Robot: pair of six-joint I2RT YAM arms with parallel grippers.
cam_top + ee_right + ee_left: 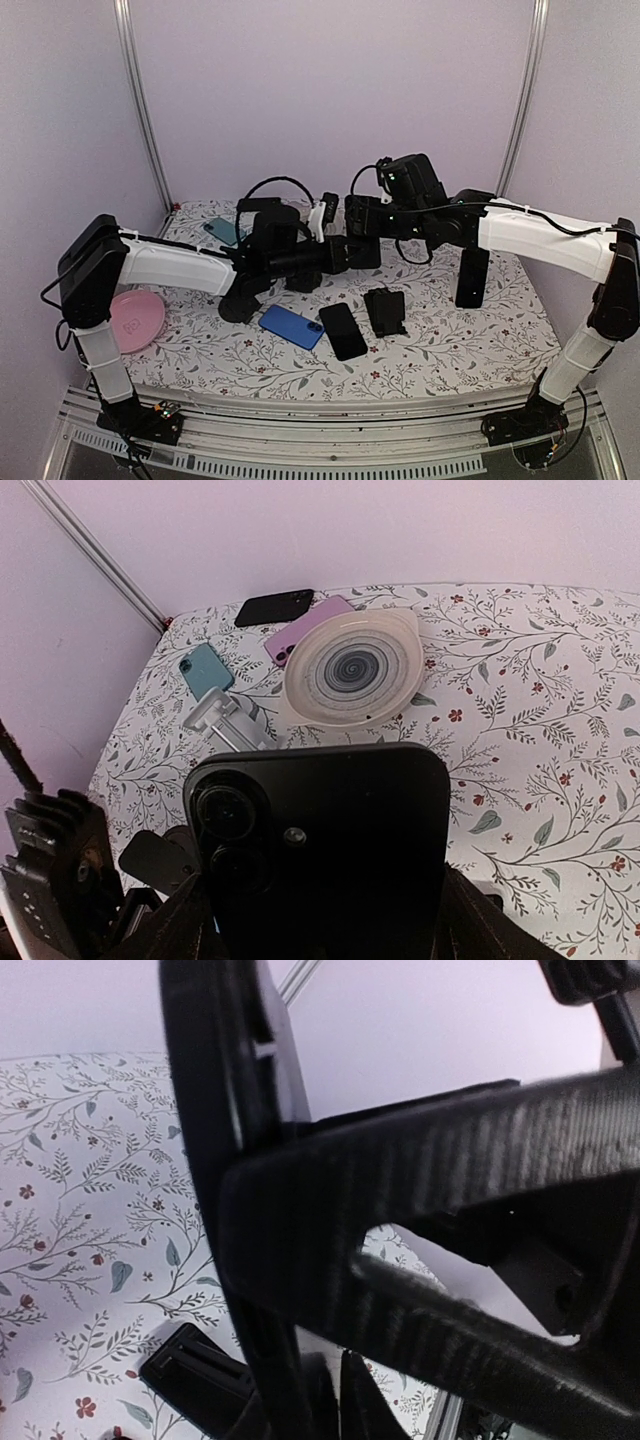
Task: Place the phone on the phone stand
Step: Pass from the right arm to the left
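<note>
The right fingers (480,930) grip the black phone (330,850) by its lower sides, holding it upright above the worktop (540,780). What looks like the pale phone stand (225,720) is well ahead of them. The left fingers (345,252) sit close against the phone from the opposite side, and I cannot tell whether they grip it. In my judgement a square, firm hold on the edges should be confirmed before either side releases.

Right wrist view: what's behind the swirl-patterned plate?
A purple phone, its near part hidden by the plate's rim; a black phone lies beyond it. Contact unclear.
</note>
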